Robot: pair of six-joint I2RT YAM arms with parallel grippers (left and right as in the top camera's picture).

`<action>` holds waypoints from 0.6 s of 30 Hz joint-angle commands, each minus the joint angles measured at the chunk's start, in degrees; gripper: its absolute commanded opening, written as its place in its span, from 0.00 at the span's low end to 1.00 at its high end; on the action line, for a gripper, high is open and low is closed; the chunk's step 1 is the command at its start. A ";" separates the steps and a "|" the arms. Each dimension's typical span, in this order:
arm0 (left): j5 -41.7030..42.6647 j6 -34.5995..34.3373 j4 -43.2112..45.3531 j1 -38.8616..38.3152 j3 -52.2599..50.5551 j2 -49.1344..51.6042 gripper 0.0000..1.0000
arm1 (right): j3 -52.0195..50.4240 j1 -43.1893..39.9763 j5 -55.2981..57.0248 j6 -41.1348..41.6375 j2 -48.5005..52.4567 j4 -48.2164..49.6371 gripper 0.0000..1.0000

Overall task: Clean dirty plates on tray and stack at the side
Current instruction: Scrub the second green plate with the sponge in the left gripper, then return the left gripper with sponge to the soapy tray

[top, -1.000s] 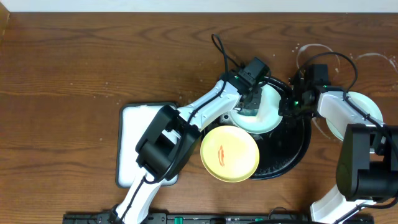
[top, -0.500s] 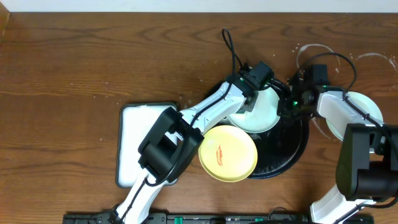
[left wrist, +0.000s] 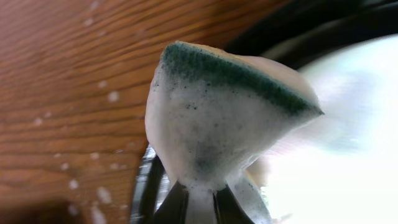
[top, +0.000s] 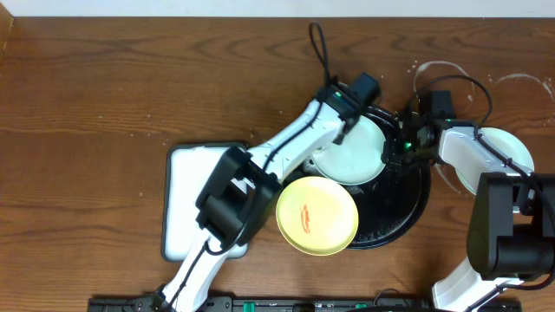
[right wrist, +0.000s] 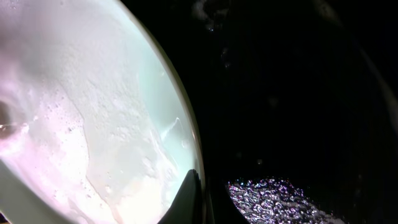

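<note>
Overhead view: the black tray (top: 408, 217) sits right of centre on the wood tabletop (top: 104, 87). A pale mint plate (top: 351, 160), white with suds, lies inside the tray toward its back-left. The yellow plate (top: 317, 215), marked with a red-orange smear (top: 308, 214), overlaps the tray's front-left rim. A second mint plate (top: 512, 143) rests on the table right of the tray, partly under your right arm.

Your left gripper (top: 349, 111) hangs over the sudsy plate's far rim. In the left wrist view its jaws are clenched on a foamy sponge (left wrist: 217, 124) with a green edge.

Your right gripper (top: 401, 149) sits at that plate's right rim. Both fingers show there, closed on the rim.

A white rectangular tray (top: 182, 173) lies to the left.
</note>
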 commanded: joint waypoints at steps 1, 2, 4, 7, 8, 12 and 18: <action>1.99 -0.90 -2.29 2.58 0.59 -3.54 0.08 | -1.09 -0.66 5.07 -0.44 1.22 -0.94 0.01; 4.35 -0.92 -3.15 2.91 0.59 -4.28 0.08 | -1.09 -0.66 5.05 -0.44 1.22 -0.94 0.01; 8.31 -0.94 -5.03 3.82 0.59 -5.97 0.08 | -1.09 -0.66 5.05 -0.46 1.22 -0.92 0.01; 12.33 -1.99 -9.38 6.01 0.59 -9.62 0.08 | -1.09 -0.66 5.05 -0.48 1.22 -0.90 0.01; 13.25 -1.99 -10.80 6.80 0.59 -10.93 0.08 | -1.09 -0.66 5.05 -0.48 1.22 -0.83 0.01; 14.47 -1.92 -17.62 11.13 0.59 -17.77 0.08 | -1.09 -0.66 5.05 -0.94 1.22 -0.68 0.01; 14.45 -1.73 -27.91 20.70 0.39 -26.05 0.08 | -1.09 -0.66 5.05 -1.14 1.22 0.55 0.01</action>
